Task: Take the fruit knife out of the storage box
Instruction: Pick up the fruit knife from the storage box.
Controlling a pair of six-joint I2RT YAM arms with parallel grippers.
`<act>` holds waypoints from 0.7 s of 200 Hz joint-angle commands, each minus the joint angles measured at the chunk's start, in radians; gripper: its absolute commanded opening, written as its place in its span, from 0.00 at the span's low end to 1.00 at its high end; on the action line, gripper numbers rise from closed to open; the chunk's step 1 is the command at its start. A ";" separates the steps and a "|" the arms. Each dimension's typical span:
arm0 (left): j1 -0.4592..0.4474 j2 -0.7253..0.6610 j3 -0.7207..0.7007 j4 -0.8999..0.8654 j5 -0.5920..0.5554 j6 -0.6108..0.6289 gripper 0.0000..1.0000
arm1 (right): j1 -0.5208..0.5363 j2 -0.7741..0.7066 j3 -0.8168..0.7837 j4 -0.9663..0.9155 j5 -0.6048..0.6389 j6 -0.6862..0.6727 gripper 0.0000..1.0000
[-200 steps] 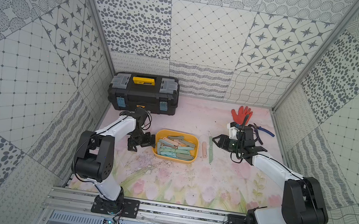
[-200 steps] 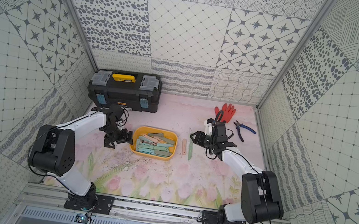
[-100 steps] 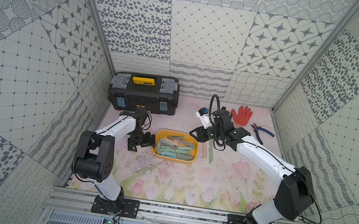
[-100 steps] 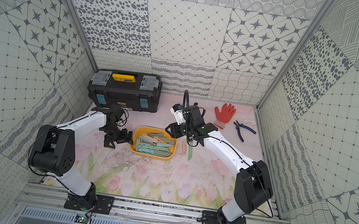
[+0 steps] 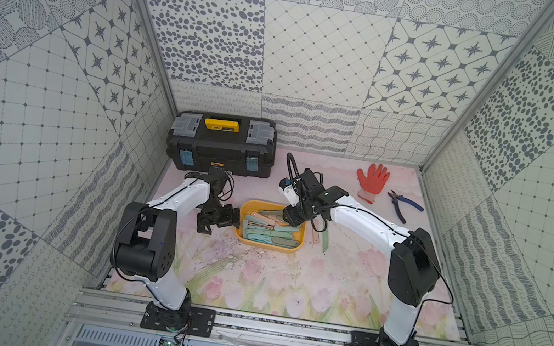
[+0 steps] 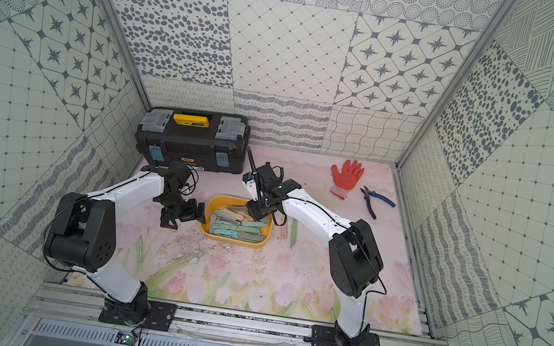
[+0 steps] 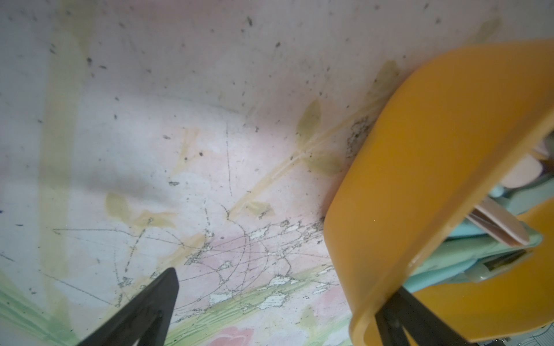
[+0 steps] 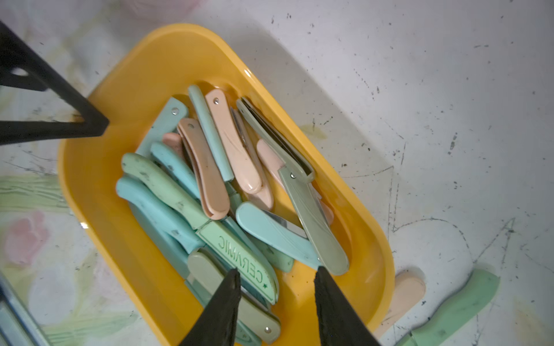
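Bench (image 5: 288, 287) first, floral and scuffed, walled on three sides; both top views take in all of it. Black toolbox (image 5: 222, 145) sits against the back wall on the left, seen only from above. Storage box (image 5: 270, 248), yellow and lidless, lies mid-bench just in front of it. Left end effector (image 5: 221, 220) is at the box's left end, jaws spread wide: its wrist view shows one finger (image 7: 156, 293) over bare bench and the other behind the yellow end wall, so that wall stands between them, unclamped. Right end effector (image 8: 277, 274) hangs over the box's right end, fingers partly apart, nothing pinched; from above its fingertips cannot be made out. Red glove (image 5: 373, 181) and blue-handled pliers (image 5: 402, 205) lie near the back right corner, top views only. Fruit knives (image 8: 209, 179) – the right wrist view wins: a crossed heap of teal, green and peach handles inside the box, one green blade cover (image 8: 239, 254) marked CERAMIC. Two more lie outside, just beside the right end wall: a peach knife (image 8: 404, 293) and a green knife (image 8: 458, 305). Open room: the whole front half of the bench, plus the stretch between those two and the glove.
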 commanded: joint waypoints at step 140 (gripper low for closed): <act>0.008 0.008 0.013 -0.017 -0.004 -0.007 0.98 | 0.018 0.220 0.134 -0.050 0.134 -0.058 0.51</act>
